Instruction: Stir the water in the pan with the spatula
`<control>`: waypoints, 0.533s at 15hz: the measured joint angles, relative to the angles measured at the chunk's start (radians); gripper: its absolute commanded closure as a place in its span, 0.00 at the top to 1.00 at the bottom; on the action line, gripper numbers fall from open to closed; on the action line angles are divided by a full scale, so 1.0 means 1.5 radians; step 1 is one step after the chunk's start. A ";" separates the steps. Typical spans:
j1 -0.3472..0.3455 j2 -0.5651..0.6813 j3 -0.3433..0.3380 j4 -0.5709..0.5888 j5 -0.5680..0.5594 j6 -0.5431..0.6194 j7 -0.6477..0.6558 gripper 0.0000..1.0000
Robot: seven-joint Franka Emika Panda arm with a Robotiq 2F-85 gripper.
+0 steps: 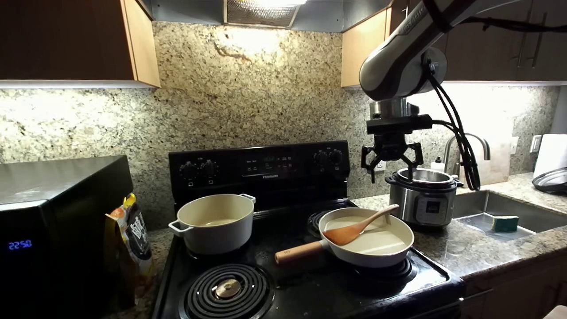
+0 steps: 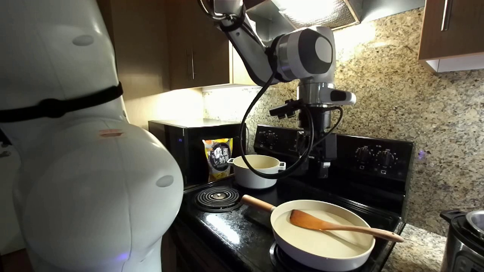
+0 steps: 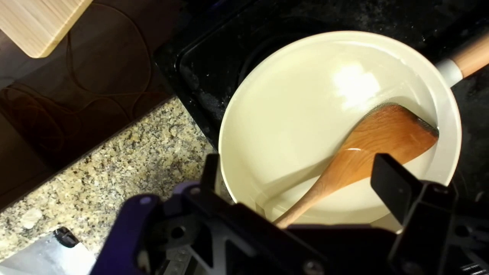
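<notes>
Gripper [image 1: 391, 180], 2 fingers [image 3: 395, 187] spread and empty, hangs above the pan [image 1: 367, 259], in which the spatula [image 2: 327, 226] rests, blade [image 3: 387, 133] near the pan's handle [image 1: 301, 252], long axis slanting below the gripper over the rim roughly opposite.

Robot arm [image 1: 403, 57] slanting downward, wrist [image 1: 390, 108] upright, tool [image 1: 391, 178] pointing straight down, spread wide

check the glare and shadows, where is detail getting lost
In the wrist view, a white glare patch in the pan and a shadow beside the spatula; in both exterior views, the hood light blown out; in an exterior view, a bright streak on the stovetop; in an exterior view, the microwave front nearly black.
</notes>
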 measured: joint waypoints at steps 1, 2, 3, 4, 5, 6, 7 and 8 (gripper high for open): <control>0.000 0.000 0.000 0.000 0.000 0.000 0.000 1.00; 0.000 0.000 0.000 0.000 0.000 0.000 0.000 1.00; 0.000 0.000 0.001 0.000 0.000 0.000 0.002 1.00; 0.000 0.000 0.002 0.000 0.000 0.001 0.006 1.00; 0.000 0.001 0.004 0.000 0.000 0.003 0.012 1.00; 0.000 0.002 0.008 0.000 0.000 0.006 0.028 1.00; 0.000 0.005 0.012 0.000 0.000 0.011 0.047 1.00; 0.000 0.010 0.016 0.001 0.000 0.017 0.070 1.00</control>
